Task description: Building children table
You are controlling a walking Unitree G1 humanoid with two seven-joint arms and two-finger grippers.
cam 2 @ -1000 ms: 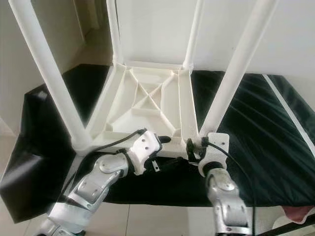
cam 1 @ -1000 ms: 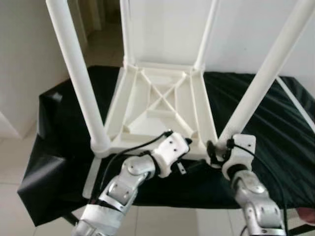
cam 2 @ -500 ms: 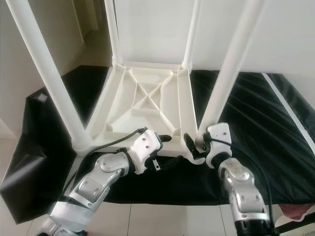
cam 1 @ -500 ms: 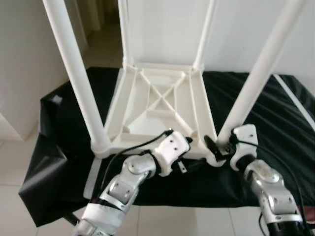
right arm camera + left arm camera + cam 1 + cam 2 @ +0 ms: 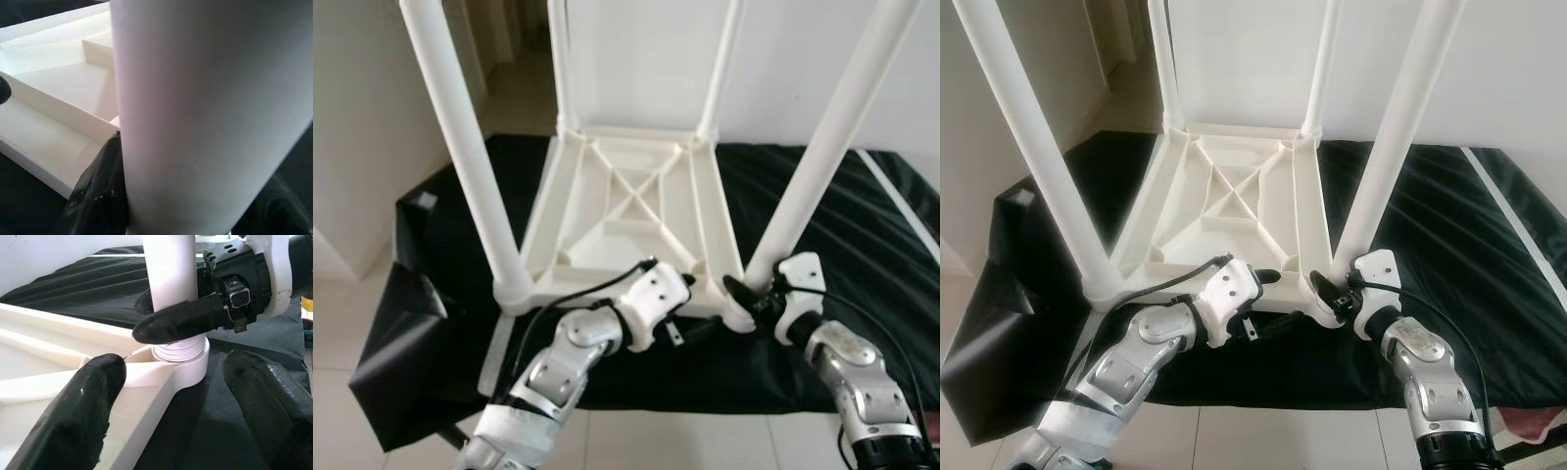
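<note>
White plastic table [image 5: 631, 211] laid upside down on black cloth [image 5: 862, 245], 4 legs raised. Right gripper [image 5: 183, 316] clamped around near-right leg [image 5: 822, 166] at socket base. Left gripper [image 5: 171, 406] spread wide, nothing held, one finger [image 5: 93, 406] touching frame near same corner. Pale tiled floor [image 5: 337, 313], white walls behind.

A counter draped in black cloth [image 5: 862, 245] carries the white children's table [image 5: 631, 211] upside down, its ribbed underside up and four legs rising, above a pale tiled floor [image 5: 342, 323]
</note>
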